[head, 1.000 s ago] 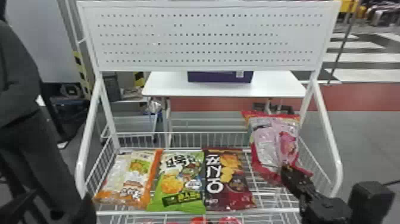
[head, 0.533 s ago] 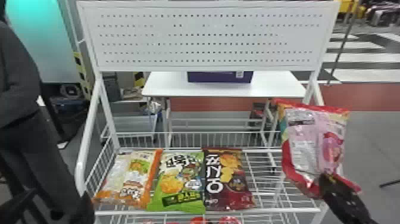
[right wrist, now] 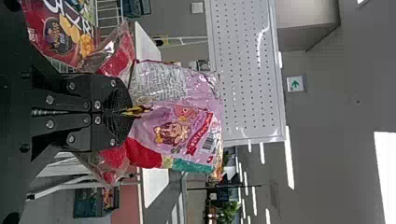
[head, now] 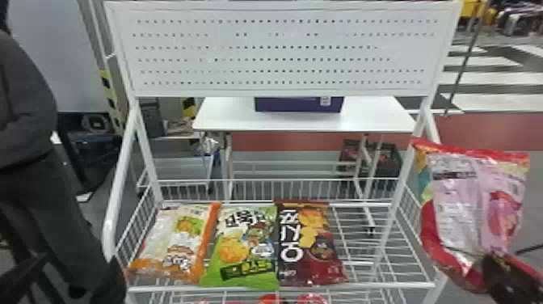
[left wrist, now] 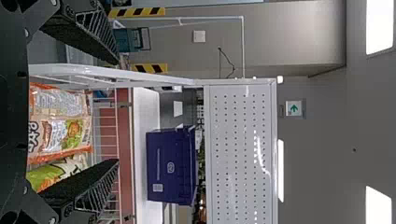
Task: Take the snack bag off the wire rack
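The snack bag (head: 460, 202), pink and silvery with red edging, is pinched near its lower end by the right gripper (head: 487, 262), whose fingers are closed on the film with just the bag between them. Most of the bag stands up above those fingertips, and crumpled red edging flares out on both sides of them. It is off the shelf, at the rack's right side. To the left of the right fingers, the wire rack (head: 283, 288) holds three bags lying in a row in its basket shelf: nearest them a dark red bag (head: 309, 246), then a green bag (head: 246, 250), then an orange and white bag (head: 173, 242). Red packs lie on the tier below. The left gripper (head: 76, 271) is by the rack's left front corner, its fingers spread wide with nothing between them. Well beyond both sets of fingers, a purple box (head: 299, 104) sits on a white table (head: 379, 115); a dark crate (head: 390, 155) stands lower down, its contents too small to tell.
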